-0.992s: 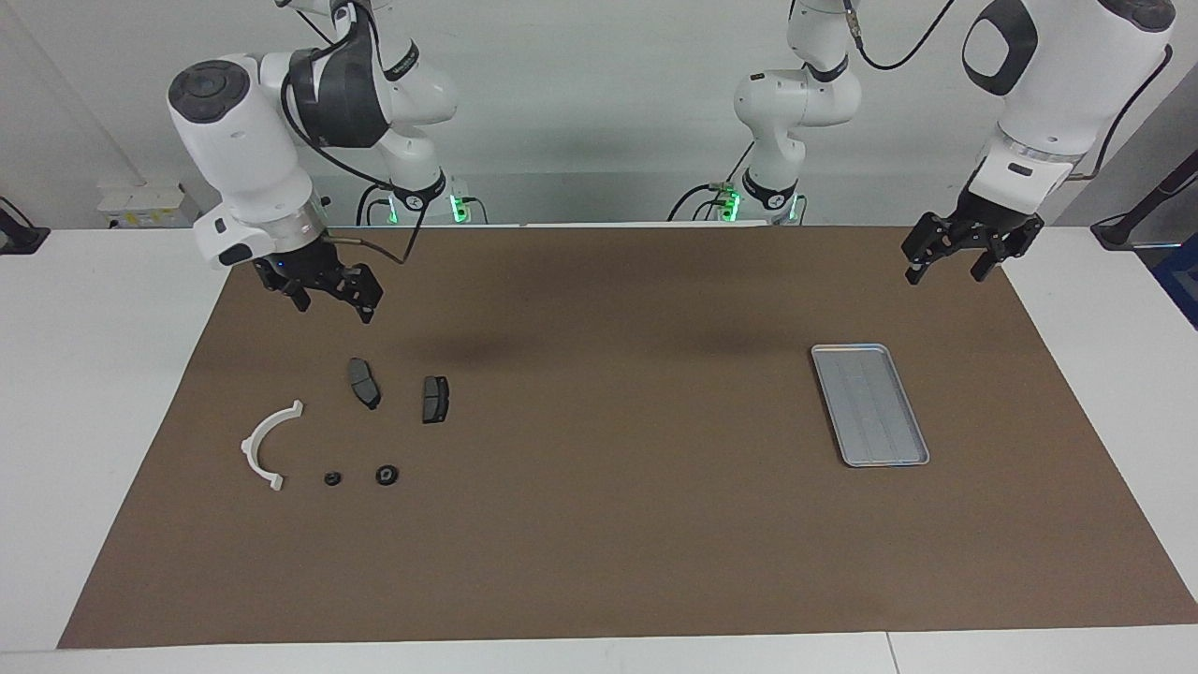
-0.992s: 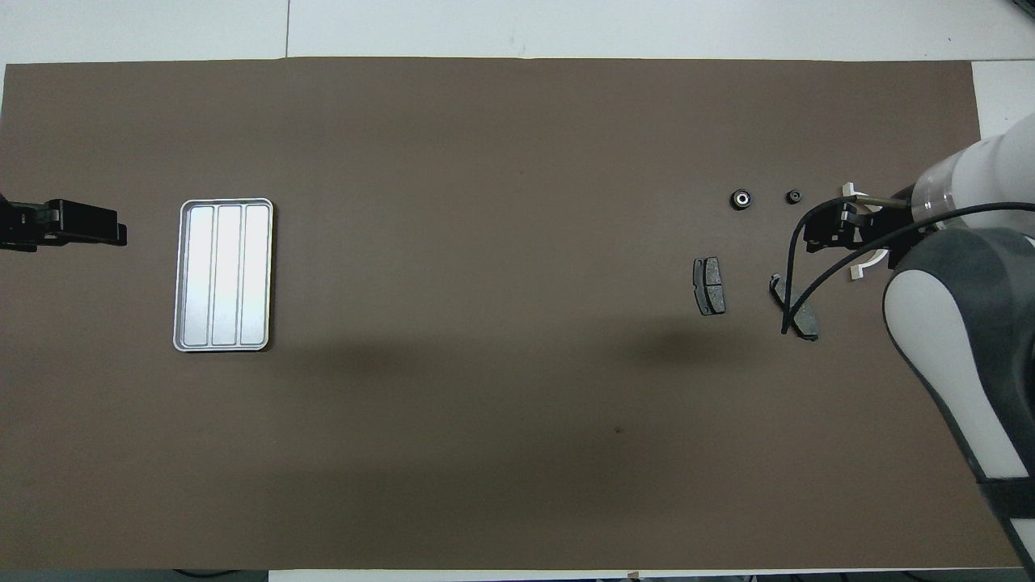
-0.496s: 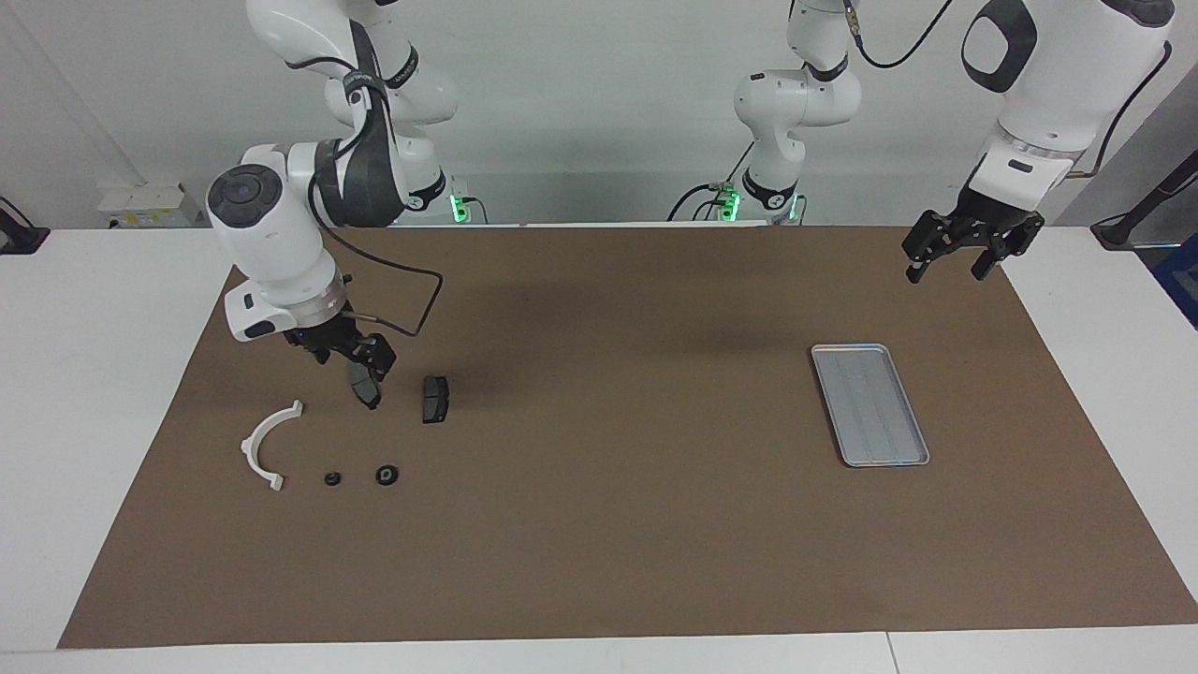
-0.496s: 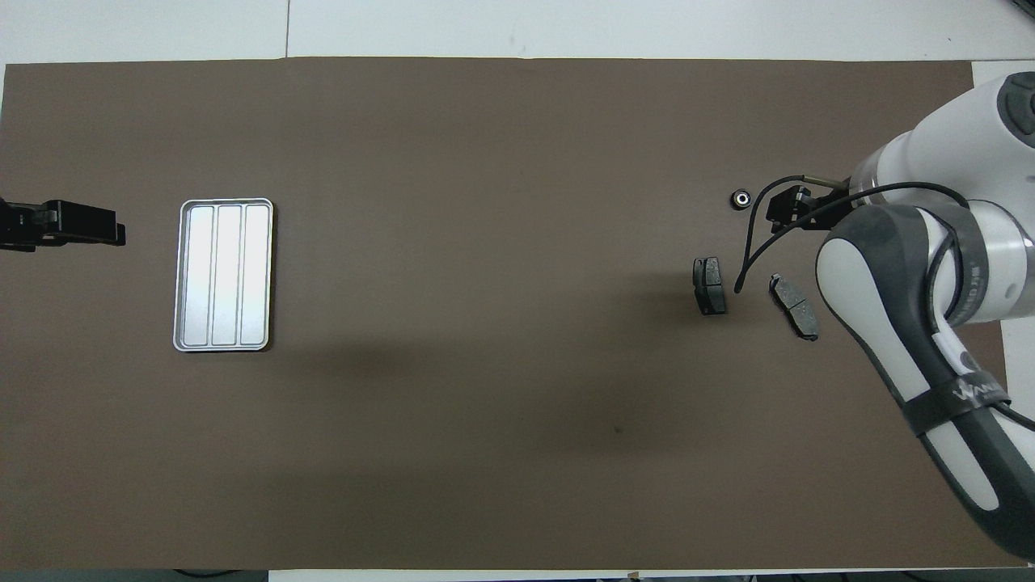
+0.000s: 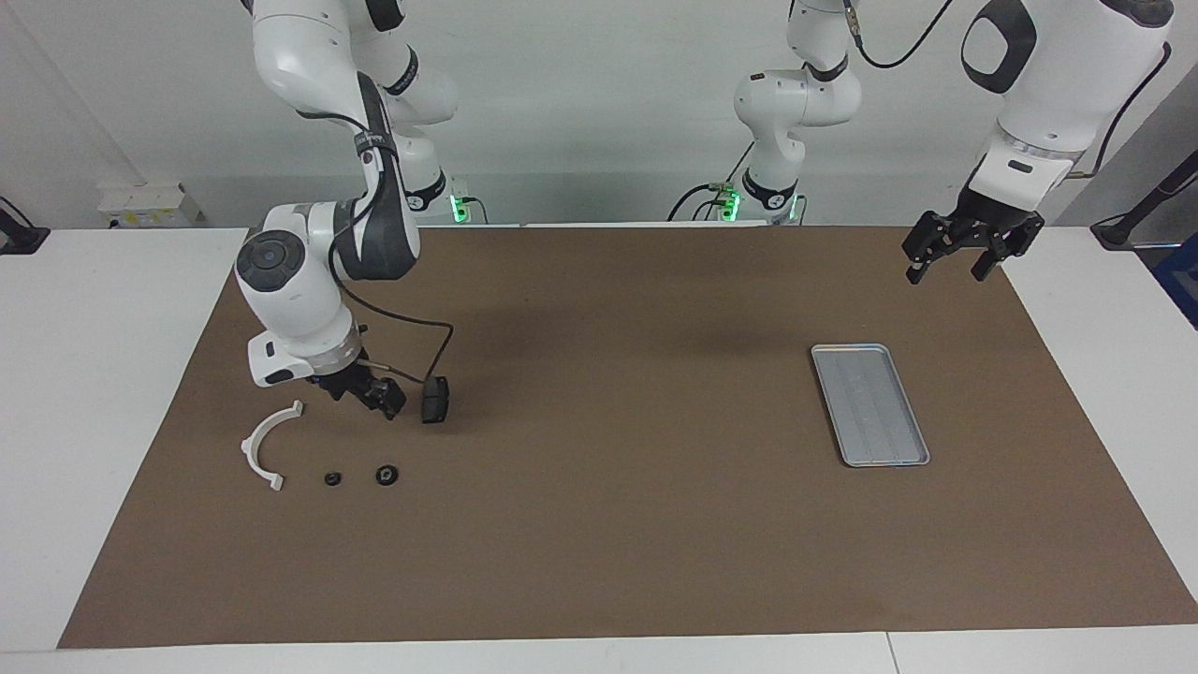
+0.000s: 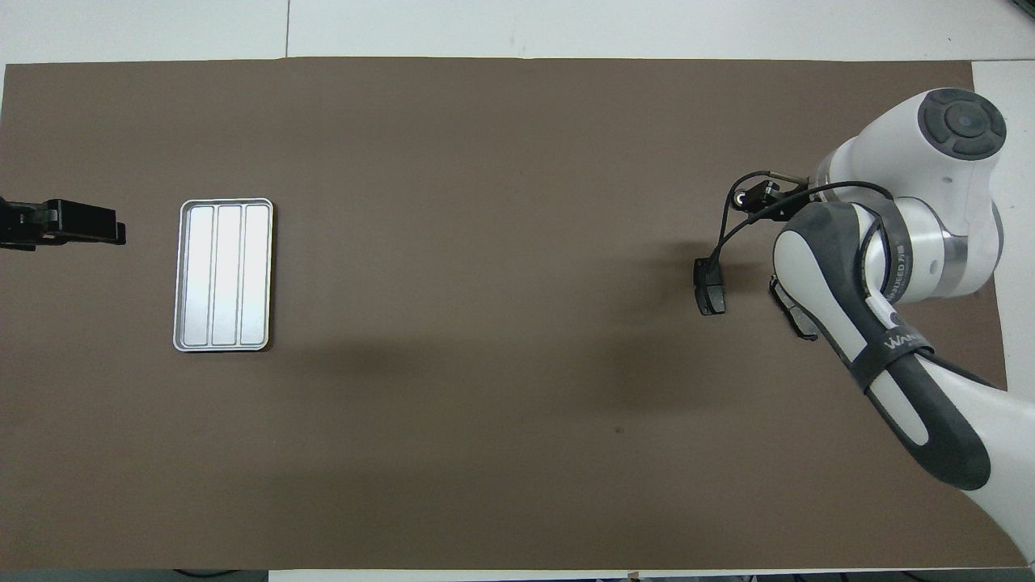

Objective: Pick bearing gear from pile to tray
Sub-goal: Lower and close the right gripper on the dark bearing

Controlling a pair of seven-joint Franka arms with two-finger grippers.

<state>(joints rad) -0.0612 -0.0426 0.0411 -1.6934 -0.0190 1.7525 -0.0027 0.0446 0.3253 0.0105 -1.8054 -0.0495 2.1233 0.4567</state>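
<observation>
The bearing gear [image 5: 387, 475] is a small black round piece with a pale centre, lying on the brown mat beside a smaller black round piece [image 5: 331, 478] and a white half-ring bracket [image 5: 266, 444]. My right gripper [image 5: 371, 397] hangs just above this pile. In the overhead view the right gripper [image 6: 758, 195] sits right beside the bearing gear [image 6: 740, 197] and covers the smaller piece. One dark plate [image 5: 434, 399] shows. The other plate [image 6: 791, 314] peeks out under the right arm. The tray [image 5: 869, 403] lies toward the left arm's end. My left gripper [image 5: 947, 270] waits open above the mat's edge there.
The tray [image 6: 224, 275] holds nothing and lies apart from the pile, with bare brown mat [image 6: 485, 323] between them. A black cable loops from the right wrist down over the visible plate [image 6: 709, 285]. White table borders the mat.
My right arm has swung down and away from its base, from above the plates to low over the small round pieces. It now hides one plate in the facing view. The left arm has not moved.
</observation>
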